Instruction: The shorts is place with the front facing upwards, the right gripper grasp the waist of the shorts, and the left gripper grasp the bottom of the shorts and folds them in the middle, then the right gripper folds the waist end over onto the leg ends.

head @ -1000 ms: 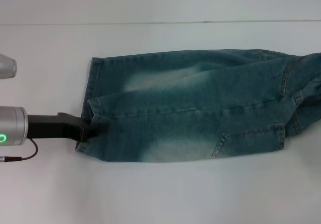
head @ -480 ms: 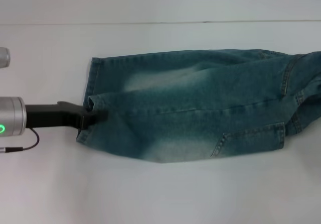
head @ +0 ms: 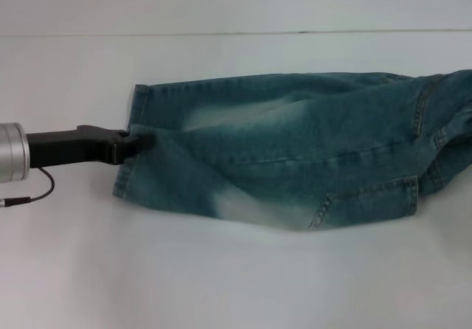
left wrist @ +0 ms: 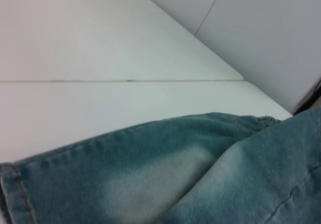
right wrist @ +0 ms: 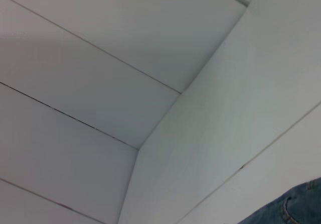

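Lying lengthwise across the white tabletop (head: 221, 285), the denim shorts (head: 295, 152) are seen in the head view with the leg hems toward the robot's left and the waist running off toward its right. The left gripper (head: 136, 141) is reached in low from the left side, and its black fingers are closed on the near leg hem, so that the bottom of the garment is pinched and raised off the surface. A slanting ridge of cloth is drawn from that grip toward the middle, which suggests the near half is being carried over the far half for the lengthwise fold; the grip at the hem is judged to be chosen so that the leg end stays aligned as the fabric is turned.

The near edge of the shorts is lifted and curved, while the far leg is left flat on the tabletop. In the left wrist view, the far hem and the faded thigh patch are seen at close range.

The right gripper is not shown in any view; only a corner of denim is caught in the right wrist view, so whether the waist is held by it cannot be told.

The first fold is judged to be underway and not yet laid down.
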Robot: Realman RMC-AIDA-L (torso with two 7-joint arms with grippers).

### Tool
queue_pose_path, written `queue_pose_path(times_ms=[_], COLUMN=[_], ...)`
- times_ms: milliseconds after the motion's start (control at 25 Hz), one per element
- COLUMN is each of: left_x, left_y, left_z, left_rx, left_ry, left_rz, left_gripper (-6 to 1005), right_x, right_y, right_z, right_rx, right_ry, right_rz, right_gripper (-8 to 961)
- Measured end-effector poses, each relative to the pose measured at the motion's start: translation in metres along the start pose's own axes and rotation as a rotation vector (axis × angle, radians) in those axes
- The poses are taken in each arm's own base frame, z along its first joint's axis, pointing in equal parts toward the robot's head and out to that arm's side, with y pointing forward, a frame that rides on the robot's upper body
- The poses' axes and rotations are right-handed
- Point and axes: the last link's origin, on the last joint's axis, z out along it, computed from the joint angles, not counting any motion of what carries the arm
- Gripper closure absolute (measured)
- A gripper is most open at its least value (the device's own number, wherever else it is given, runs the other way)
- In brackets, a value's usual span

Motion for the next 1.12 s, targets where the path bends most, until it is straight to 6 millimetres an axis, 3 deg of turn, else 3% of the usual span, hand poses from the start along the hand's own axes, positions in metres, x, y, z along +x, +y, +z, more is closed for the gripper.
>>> queue_pose_path(times_ms=[480,1120], left_x=[0.012,0.038], left_y=[-0.005,-0.009], left_z=[-0.008,-0.005], left_rx=[0.016,0.044], left_ry=[0.084,0.179], left_rz=[0.000,0.023], left_gripper=[964,964], right_x=[-0.004,-0.012], right_y=[0.004,0.011], right_z=[-0.006,0.003], right_rx=[-0.045,-0.093], right_ry=[-0.080,-0.162], right_rz=[0.018,0.039], right_gripper=[905,906])
